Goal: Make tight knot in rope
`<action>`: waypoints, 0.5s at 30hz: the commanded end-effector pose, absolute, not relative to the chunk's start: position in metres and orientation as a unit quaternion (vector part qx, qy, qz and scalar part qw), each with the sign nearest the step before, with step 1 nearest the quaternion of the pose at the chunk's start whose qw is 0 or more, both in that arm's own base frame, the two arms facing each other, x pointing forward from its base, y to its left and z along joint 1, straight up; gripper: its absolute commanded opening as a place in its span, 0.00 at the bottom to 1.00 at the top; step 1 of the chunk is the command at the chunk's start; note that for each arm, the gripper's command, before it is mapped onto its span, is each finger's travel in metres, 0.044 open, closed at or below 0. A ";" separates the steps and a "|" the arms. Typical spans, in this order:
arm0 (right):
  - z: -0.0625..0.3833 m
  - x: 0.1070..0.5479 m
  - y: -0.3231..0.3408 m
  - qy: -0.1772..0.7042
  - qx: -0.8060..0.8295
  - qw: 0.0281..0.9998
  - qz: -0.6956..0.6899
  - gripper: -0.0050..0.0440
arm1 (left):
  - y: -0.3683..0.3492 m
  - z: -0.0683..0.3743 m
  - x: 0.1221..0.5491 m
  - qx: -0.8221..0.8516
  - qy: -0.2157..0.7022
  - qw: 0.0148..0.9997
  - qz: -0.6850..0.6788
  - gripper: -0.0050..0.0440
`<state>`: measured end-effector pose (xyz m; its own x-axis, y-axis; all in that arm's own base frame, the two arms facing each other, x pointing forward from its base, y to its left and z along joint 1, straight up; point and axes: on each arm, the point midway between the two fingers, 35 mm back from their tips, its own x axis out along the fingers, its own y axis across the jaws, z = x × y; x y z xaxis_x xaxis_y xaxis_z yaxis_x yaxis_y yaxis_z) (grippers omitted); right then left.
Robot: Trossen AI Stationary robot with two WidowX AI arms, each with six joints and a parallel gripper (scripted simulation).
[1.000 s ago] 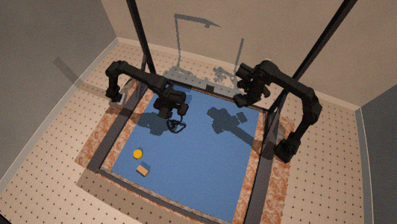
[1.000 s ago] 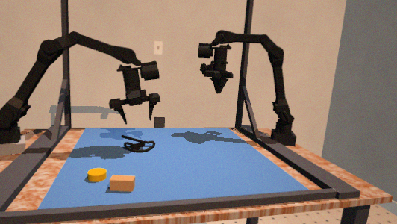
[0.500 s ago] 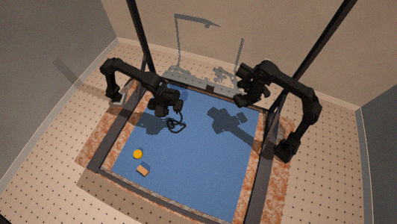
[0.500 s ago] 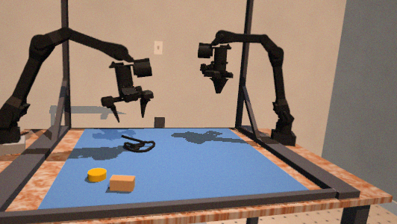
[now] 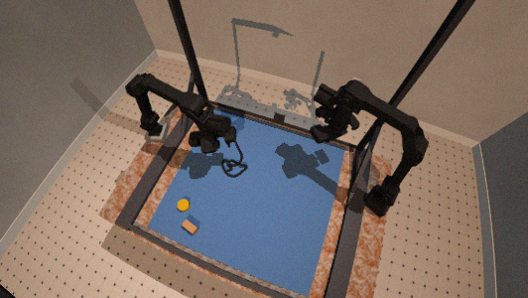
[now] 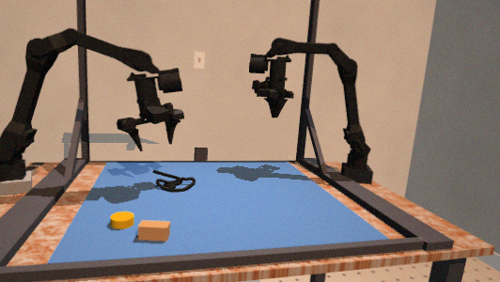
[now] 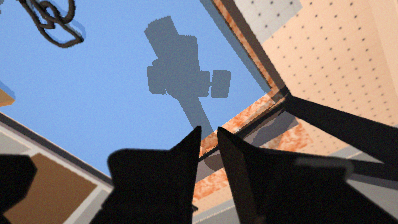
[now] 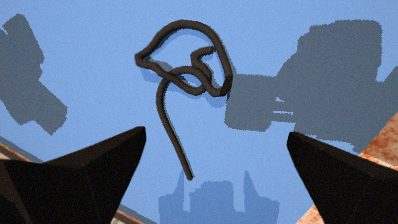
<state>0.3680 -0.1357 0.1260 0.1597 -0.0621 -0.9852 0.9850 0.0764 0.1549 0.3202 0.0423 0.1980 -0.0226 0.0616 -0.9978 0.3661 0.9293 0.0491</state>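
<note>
The dark rope (image 5: 241,155) (image 6: 164,174) (image 7: 62,45) (image 8: 187,24) lies on the blue mat as one wide, loose loop. Smaller curves cross at its lower side in the right wrist view. One end lies inside the loop; the other runs out as a straight tail. My right gripper (image 6: 155,146) (image 8: 216,135) is wide open and empty, above the mat near the rope, touching nothing. The tail end shows between its fingers, well below them. My left gripper (image 6: 275,116) (image 7: 209,130) is almost shut, with a narrow empty gap, high above the mat and away from the rope.
A yellow disc (image 5: 183,205) (image 6: 122,219) and an orange block (image 5: 190,226) (image 6: 154,230) sit on the blue mat (image 5: 258,223) (image 6: 263,226), toward the front left in the exterior view. Dark frame beams edge the table, with uprights at the back corners.
</note>
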 end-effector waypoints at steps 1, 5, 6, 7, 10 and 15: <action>0.140 0.358 -0.135 0.464 0.486 0.597 -0.439 1.00 | 0.043 0.206 0.319 0.153 0.698 0.692 -0.106 0.28; 0.141 0.356 -0.135 0.466 0.483 0.600 -0.436 1.00 | 0.043 0.206 0.319 0.153 0.698 0.692 -0.106 0.28; 0.142 0.353 -0.135 0.470 0.477 0.604 -0.432 1.00 | 0.043 0.206 0.319 0.153 0.698 0.692 -0.106 0.28; 0.143 0.349 -0.134 0.476 0.468 0.611 -0.425 1.00 | 0.043 0.206 0.319 0.153 0.698 0.692 -0.106 0.28; 0.145 0.344 -0.134 0.483 0.459 0.618 -0.418 1.00 | 0.043 0.206 0.319 0.153 0.698 0.692 -0.106 0.28; 0.149 0.333 -0.132 0.498 0.434 0.635 -0.400 1.00 | 0.043 0.206 0.319 0.153 0.698 0.692 -0.106 0.28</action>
